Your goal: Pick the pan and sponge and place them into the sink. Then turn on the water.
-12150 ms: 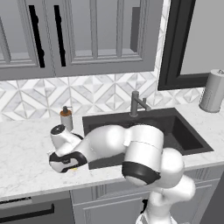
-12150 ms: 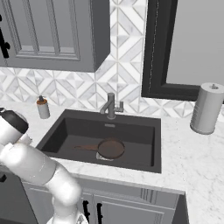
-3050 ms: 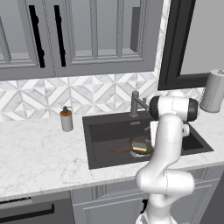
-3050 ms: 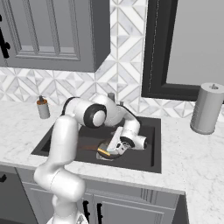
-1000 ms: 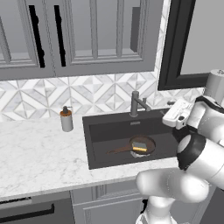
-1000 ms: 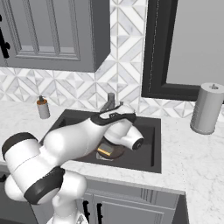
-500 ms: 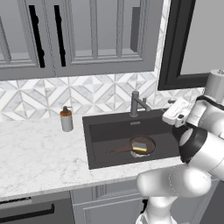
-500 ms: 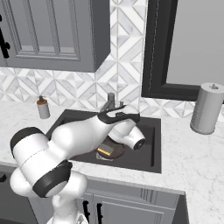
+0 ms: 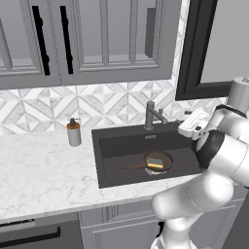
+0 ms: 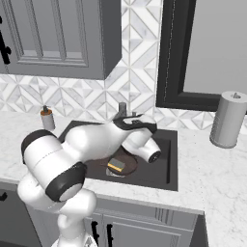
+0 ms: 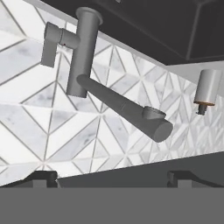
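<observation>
Left base view: the dark sink (image 9: pixel 109 160) sits sunk in the white marble tabletop (image 9: pixel 44 170), and the small brown pan (image 9: pixel 156 162) lies on its floor over the drain area, long handle (image 9: pixel 131 167) pointing left. The yellow sponge (image 9: pixel 155 163), dark scrubbing side up, rests inside the pan. The grey faucet (image 9: pixel 151 115) stands at the back rim of the sink with its spout angled toward the right; no stream falls from it. The white arm bends up on the right side of the basin, its hand raised above the sink's right end near the faucet. A soap dispenser (image 9: pixel 74 133) stands on the tabletop left of the sink, close to the tiled wall. Right base view: sponge (image 10: pixel 116 165) in the pan (image 10: pixel 126 164), partly behind the arm; a paper towel roll (image 10: pixel 229 120) is upright on the tabletop to the right, well apart from the sink. Hand view, rolled over: the faucet (image 11: pixel 92 78) close ahead, the claw (image 11: pixel 112 177) spread wide and empty, both dark tips apart at the lower edge.
</observation>
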